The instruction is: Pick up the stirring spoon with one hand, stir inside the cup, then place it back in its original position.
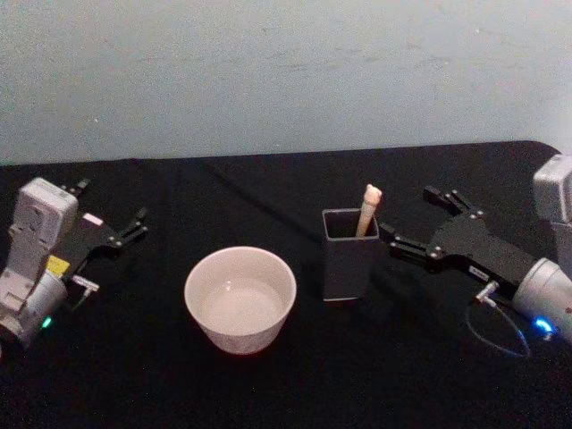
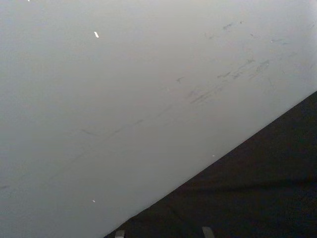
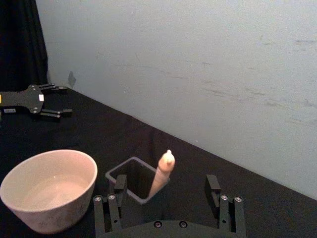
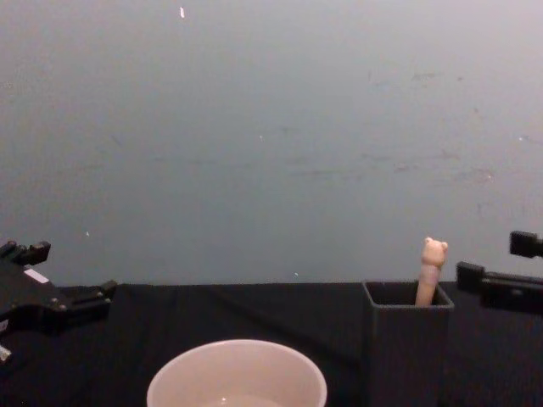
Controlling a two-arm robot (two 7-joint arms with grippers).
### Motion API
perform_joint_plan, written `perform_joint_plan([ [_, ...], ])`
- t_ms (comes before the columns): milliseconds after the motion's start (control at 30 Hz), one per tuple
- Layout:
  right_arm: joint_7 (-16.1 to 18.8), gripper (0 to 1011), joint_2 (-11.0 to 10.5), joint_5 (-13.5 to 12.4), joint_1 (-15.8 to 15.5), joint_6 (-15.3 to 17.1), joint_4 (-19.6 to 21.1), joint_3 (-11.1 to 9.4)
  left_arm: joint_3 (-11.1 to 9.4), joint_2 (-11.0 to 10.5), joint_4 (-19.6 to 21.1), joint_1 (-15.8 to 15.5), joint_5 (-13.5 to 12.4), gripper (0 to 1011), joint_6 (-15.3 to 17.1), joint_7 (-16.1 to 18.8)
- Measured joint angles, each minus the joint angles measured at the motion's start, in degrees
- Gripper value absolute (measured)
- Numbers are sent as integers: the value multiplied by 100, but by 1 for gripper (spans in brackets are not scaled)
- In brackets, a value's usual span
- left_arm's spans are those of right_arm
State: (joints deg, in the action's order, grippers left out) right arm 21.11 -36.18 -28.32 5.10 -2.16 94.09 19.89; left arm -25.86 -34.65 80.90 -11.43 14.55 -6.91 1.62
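Right end effector (image 1: 407,217), in the head view, hovers spread wide and empty at 3 o'clock of the dark holder box (image 1: 349,264), where the stirring spoon (image 1: 367,211) stands handle-up. The cup (image 1: 239,299) sits at 9 o'clock of the box, and the left end effector (image 1: 113,200), also wide and empty, lies at 10 o'clock of the cup. Left wrist view: a pale, scuffed wall (image 2: 124,99) meets the black-clothed counter (image 2: 257,188). Right wrist view: the spoon stands just ahead of the open fingers, untouched. Chest view: its bear head tops the box rim. Judging by this, 0 of 3 steps are done; grasping, stirring and returning remain.
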Motion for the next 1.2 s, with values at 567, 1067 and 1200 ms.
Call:
perform_joint_plan([
  [567,168,1002,638,46,593,683,-507,129,0,0,0,0,0,1001,0,0],
  [1067,144,1002,963,121,813,900,-834,72,0,0,0,0,0,1001,0,0],
  [1200,135,1000,1018,132,848,943,-892,58,0,0,0,0,0,1001,0,0],
])
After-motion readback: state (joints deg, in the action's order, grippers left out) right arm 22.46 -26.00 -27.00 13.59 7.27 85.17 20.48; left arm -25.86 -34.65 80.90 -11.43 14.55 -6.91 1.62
